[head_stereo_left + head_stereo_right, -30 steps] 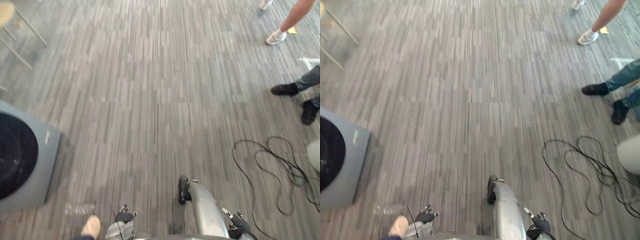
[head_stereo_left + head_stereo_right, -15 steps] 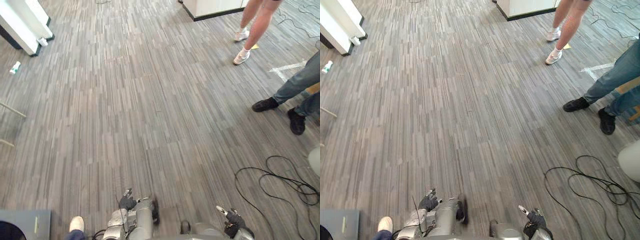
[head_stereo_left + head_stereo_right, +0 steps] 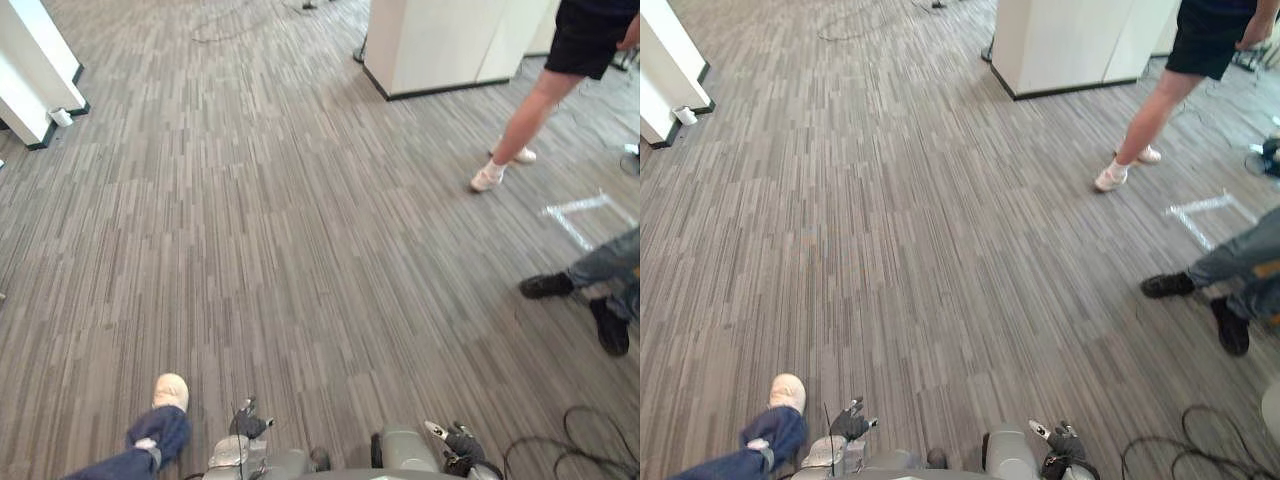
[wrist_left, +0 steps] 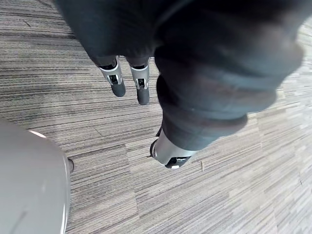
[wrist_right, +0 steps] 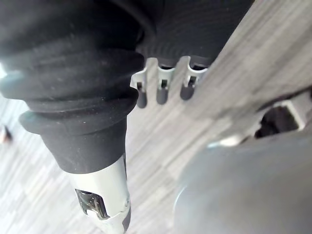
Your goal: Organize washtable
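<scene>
Washtable: where it stands cannot be told from these views, which look down on a grey striped carpet floor (image 3: 280, 220). A broad stretch of that floor runs open from the robot towards the far side. At the far left edge it is bounded by a white upright unit with a dark base strip (image 3: 30, 70), and a small white object (image 3: 62, 117) lies at that unit's foot. At the far right it is bounded by a white cabinet block on a dark plinth (image 3: 450, 45). Just beside the cabinet's near corner stands a person in dark shorts and white shoes (image 3: 545, 100). Nearer along the right edge, a second person's jeans-clad legs and black shoes (image 3: 590, 285) reach in, with a white tape mark (image 3: 580, 215) on the floor between the two people. Close to the robot's left side, a third person's blue trouser leg and pale shoe (image 3: 165, 400) rest on the floor. The left hand (image 3: 250, 424) hangs low over the carpet, its fingers (image 4: 116, 82) straight and holding nothing. The right hand (image 3: 1060, 445) hangs likewise, its fingers (image 5: 162, 90) relaxed, with nothing in them.
</scene>
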Tool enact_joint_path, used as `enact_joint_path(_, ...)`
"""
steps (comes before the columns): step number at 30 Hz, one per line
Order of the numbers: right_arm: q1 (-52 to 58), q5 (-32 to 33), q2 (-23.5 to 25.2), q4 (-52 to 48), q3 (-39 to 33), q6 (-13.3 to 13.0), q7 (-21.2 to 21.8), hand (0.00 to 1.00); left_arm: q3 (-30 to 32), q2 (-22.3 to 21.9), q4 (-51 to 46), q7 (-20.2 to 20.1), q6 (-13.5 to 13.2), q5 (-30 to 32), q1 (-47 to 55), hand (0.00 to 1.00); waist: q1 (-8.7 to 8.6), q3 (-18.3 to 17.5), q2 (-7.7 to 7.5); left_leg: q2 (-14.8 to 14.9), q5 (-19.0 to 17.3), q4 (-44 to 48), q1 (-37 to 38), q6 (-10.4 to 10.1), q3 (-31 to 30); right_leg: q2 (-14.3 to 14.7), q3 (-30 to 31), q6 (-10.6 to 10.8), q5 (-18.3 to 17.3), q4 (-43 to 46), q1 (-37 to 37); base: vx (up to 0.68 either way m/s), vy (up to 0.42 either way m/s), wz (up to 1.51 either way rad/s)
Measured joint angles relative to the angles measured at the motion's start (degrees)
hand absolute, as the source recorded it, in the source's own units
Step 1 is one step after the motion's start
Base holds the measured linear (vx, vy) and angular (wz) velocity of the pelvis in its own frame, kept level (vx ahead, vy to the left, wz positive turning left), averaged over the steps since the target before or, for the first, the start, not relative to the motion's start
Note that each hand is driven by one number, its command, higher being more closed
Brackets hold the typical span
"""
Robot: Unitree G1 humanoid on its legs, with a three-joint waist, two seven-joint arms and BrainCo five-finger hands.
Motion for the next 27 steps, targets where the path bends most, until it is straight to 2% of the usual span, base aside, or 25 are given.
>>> enact_joint_path(1, 0.72, 0.51, 0.27, 0.09, -0.14, 0.0, -0.01, 0.0, 0.87, -0.02, 0.0, -0.12, 0.0, -0.04, 0.24, 0.0, -0.13, 0.01, -0.41, -0.02, -0.31, -1.05, 1.22, -0.22, -1.11, -0.04, -0.06, 0.83, 3.22, -8.06, -0.68, 0.75, -0.116, 1.12)
enact_joint_path(2, 2.24, 1.09, 1.43, 0.66, -0.18, 0.18, -0.04, 0.0, 3.04, 0.75, 0.21, -0.6, 0.07, -0.05, 0.82, 0.0, -0.62, -0.23, -2.45, -0.75, -0.85, -4.07, 4.27, -1.65, -3.6, -1.77, -0.25, 2.18, 8.92, -20.85, -3.4, 0.66, -0.141, 0.91)
enact_joint_path(3, 2.82, 1.44, 1.73, 1.08, -0.45, 0.39, -0.03, 0.0, 4.73, 0.56, 0.98, -0.88, 0.15, -0.1, 1.58, 0.0, -1.05, -0.35, -2.48, -0.04, -1.04, -5.57, 6.78, -2.11, -4.18, -1.9, -0.17, 0.82, 10.68, -21.36, -4.78, 0.78, -0.196, 0.98)
enact_joint_path(4, 3.07, 1.6, 1.72, 1.13, -0.83, 0.47, -0.09, 0.0, 6.46, 0.0, 1.6, -0.91, 0.27, -0.63, 2.2, 0.0, -1.66, -0.62, -2.66, 0.56, -1.0, -4.79, 7.89, -2.46, -4.9, -1.81, -0.02, -0.6, 14.51, -19.76, -4.44, 0.85, -0.217, 0.75)
enact_joint_path(5, 3.85, 1.84, 2.22, 0.95, -3.19, 0.35, -0.01, 0.0, 9.31, -1.1, 2.14, -1.04, 0.31, -1.32, 2.34, 0.0, -1.89, -1.19, -1.17, 2.24, -0.09, -1.46, 7.73, -4.8, -5.82, -1.13, -0.2, -4.57, 18.82, -16.72, -4.36, 0.88, -0.223, 0.67)
enact_joint_path(6, 4.23, 2.21, 1.98, -0.21, -5.26, 0.19, 0.04, 0.0, 11.64, -2.39, 2.17, -1.25, 0.35, -1.98, 2.26, 0.0, -1.86, -1.58, 0.9, 3.85, 1.64, 3.59, 6.93, -7.74, -5.76, -0.34, -2.06, -6.4, 16.71, -12.64, -4.23, 0.89, -0.218, 0.49)
enact_joint_path(7, 4.39, 2.22, 1.84, -0.41, -6.27, 0.17, 0.05, 0.0, 12.9, -3.3, 2.16, -1.39, 0.37, -2.12, 2.31, 0.0, -1.87, -1.85, 2.04, 4.51, 3.19, 7.66, 5.59, -10.23, -5.42, 0.33, -2.96, -7.29, 14.87, -11.34, -3.48, 0.88, -0.204, 0.25)
enact_joint_path(8, 4.31, 2.23, 1.77, -1.66, -7.15, 0.19, 0.04, 0.0, 17.46, -4.76, 1.78, -2.16, 0.47, -2.59, 2.36, 0.0, -1.64, -1.83, 3.11, 5.19, 8.7, 20.12, 0.63, -14.65, -5.33, 1.68, -3.4, -8.33, 11.59, -10.55, -1.04, 0.69, -0.152, -0.02)
enact_joint_path(9, 4.28, 2.32, 1.81, -2.53, -7.1, 0.23, 0.05, 0.0, 19.21, -5.08, 1.35, -2.26, 0.69, -3.09, 2.57, 0.0, -1.37, -1.84, 3.23, 5.17, 13.92, 26.95, -2.21, -16.97, -5.22, 2.37, -3.15, -8.87, 10.4, -10.67, 0.6, 0.82, -0.155, -0.21)
enact_joint_path(10, 3.92, 2.7, 2.1, -3.69, -7.0, 0.2, 0.02, 0.0, 20.56, -4.94, 0.89, -2.27, 0.91, -4.32, 2.78, 0.0, -1.11, -1.78, 3.52, 7.12, 17.17, 40.04, -7.42, -18.75, -3.67, 3.95, -2.62, -10.01, 8.77, -12.29, 4.71, 0.76, -0.128, -0.41)
enact_joint_path(11, 3.14, 3.6, 2.39, -3.71, -6.99, 0.22, -0.12, 0.0, 20.57, -4.36, 0.58, -2.35, 1.35, -5.11, 2.81, 0.0, -0.77, -1.49, 3.1, 9.64, 16.35, 49.71, -11.6, -17.32, 0.15, 5.41, -1.39, -11.1, 8.04, -14.69, 9.79, 0.88, -0.143, -0.4)
enact_joint_path(12, 2.73, 3.93, 2.51, -3.47, -6.9, 0.26, -0.17, 0.0, 20.44, -4.06, -0.07, -2.37, 1.48, -5.98, 2.87, 0.0, -0.12, -1.35, 2.63, 10.75, 15.09, 53.1, -13.28, -15.21, 2.34, 5.58, -0.72, -11.38, 7.78, -16.16, 12.39, 0.64, -0.09, -0.44)
enact_joint_path(13, 2.21, 4.46, 2.7, -3.3, -6.48, 0.26, -0.33, 0.0, 19.69, -3.76, -1.3, -2.38, 1.5, -7.14, 2.8, 0.0, 0.35, -1.12, 1.73, 12.7, 12.52, 56.5, -16.15, -11.39, 6.34, 5.59, 1.08, -11.59, 7.63, -18.99, 17.43, 0.58, -0.056, -0.49)
enact_joint_path(14, 1.25, 5.02, 2.67, -2.85, -5.85, 0.26, -0.53, 0.0, 18.84, -3.74, -2.24, -2.27, 1.22, -9.17, 2.96, 0.0, 0.98, -1.15, 1.45, 14.07, 10.82, 56.59, -19.37, -9.71, 9.1, 5.12, 2.67, -11.54, 7.26, -21.54, 21.46, 0.55, -0.035, -0.49)
enact_joint_path(15, 0.6, 5.21, 2.7, -2.42, -5.78, 0.25, -0.56, 0.0, 18.33, -3.74, -2.71, -2.26, 1.2, -9.92, 3.07, 0.0, 1.23, -1.01, 1.1, 14.39, 10.42, 55.77, -21.29, -9.25, 9.92, 4.6, 3.3, -11.03, 6.44, -22.65, 23.13, 0.51, 0.021, -0.43)
enact_joint_path(16, -0.31, 5.81, 2.57, -2.38, -5.65, 0.26, -0.58, 0.0, 17.23, -3.66, -3.35, -2.23, 0.88, -11.42, 2.82, 0.0, 1.34, -0.9, 1.45, 14.74, 8.96, 52.0, -25.12, -9.52, 10.79, 3.79, 3.87, -9.52, 4.57, -24.14, 25.6, 0.47, 0.084, -0.22)
enact_joint_path(17, -1.0, 6.14, 2.2, -2.01, -5.66, 0.38, -0.68, 0.0, 15.45, -3.72, -3.43, -2.19, 0.57, -12.76, 2.55, 0.0, 1.38, -0.65, 2.14, 14.41, 7.35, 44.04, -27.87, -10.82, 10.82, 2.88, 4.16, -9.07, 3.4, -24.45, 27.36, 0.46, 0.116, -0.15)
enact_joint_path(19, -1.18, 6.12, 2.26, -1.81, -5.69, 0.41, -1.19, 0.0, 13.75, -3.23, -3.42, -2.1, -0.1, -14.14, 2.68, 0.0, 1.73, -0.35, 1.58, 11.79, 6.9, 31.0, -29.27, -11.31, 11.19, 0.41, 4.41, -8.18, 1.27, -24.43, 29.74, 0.43, 0.178, 0.01)
enact_joint_path(20, -1.19, 6.1, 2.06, -1.86, -5.36, 0.29, -1.22, 0.0, 13.06, -3.11, -3.45, -2.1, -0.46, -15.34, 3.08, 0.0, 1.96, -0.38, 1.31, 9.2, 7.9, 19.26, -29.95, -12.37, 10.21, -1.71, 4.64, -7.36, -1.03, -24.52, 31.69, 0.53, 0.245, 0.04)
enact_joint_path(21, -1.25, 6.05, 1.64, -1.82, -4.46, 0.27, -1.25, 0.0, 12.67, -3.28, -3.53, -2.06, -0.89, -15.64, 3.31, 0.0, 2.11, -0.33, 1.65, 8.09, 9.95, 10.76, -30.43, -14.04, 8.98, -2.62, 4.86, -6.94, -2.78, -24.57, 33.07, 0.46, 0.22, -0.01)
enact_joint_path(22, -1.16, 5.72, 1.26, -1.51, -3.9, 0.25, -1.21, 0.0, 11.75, -3.33, -3.57, -2.06, -1.23, -15.64, 3.6, 0.0, 2.38, -0.51, 2.58, 8.04, 12.34, 2.76, -31.0, -16.17, 7.28, -2.74, 5.19, -6.83, -4.39, -25.02, 34.27, 0.57, 0.374, -0.26)
enact_joint_path(23, -1.16, 5.28, 0.38, 0.36, -2.97, 0.35, -1.22, 0.0, 11.45, -3.26, -3.61, -2.03, -1.46, -16.64, 3.97, 0.0, 3.44, -1.08, 3.36, 8.99, 17.56, 1.99, -33.09, -17.5, 6.66, -3.04, 6.38, -5.56, -7.23, -25.47, 35.93, 0.5, 0.372, -0.35)
enact_joint_path(25, -1.35, 3.98, 0.86, 2.12, -2.11, 0.49, -1.21, 0.0, 11.86, -2.65, -3.46, -1.97, -1.79, -17.71, 4.78, 0.0, 4.01, -2.92, 1.32, 7.24, 21.25, 5.48, -33.72, -14.01, 8.38, -5.68, 8.43, -7.01, -8.48, -24.23, 36.61, 0.56, 0.393, -0.55)
enact_joint_path(26, -1.28, 2.6, 1.71, 2.81, -1.91, 0.61, -0.96, 0.0, 13.13, -2.24, -3.61, -2.0, -2.08, -17.75, 5.61, 0.0, 4.32, -4.94, -0.89, 5.54, 21.36, 5.98, -33.85, -11.84, 10.01, -7.88, 12.34, -7.93, -7.62, -19.43, 33.67, 0.74, 0.455, -0.66)
enact_joint_path(27, -1.18, 1.58, 2.65, 3.75, -2.5, 0.59, -0.66, 0.0, 14.08, -2.05, -3.39, -2.0, -2.15, -17.76, 5.7, 0.0, 4.42, -6.11, -2.16, 4.12, 20.41, 7.3, -33.57, -9.08, 11.39, -9.3, 15.55, -5.54, -5.64, -13.58, 30.9, 0.75, 0.452, -0.54)
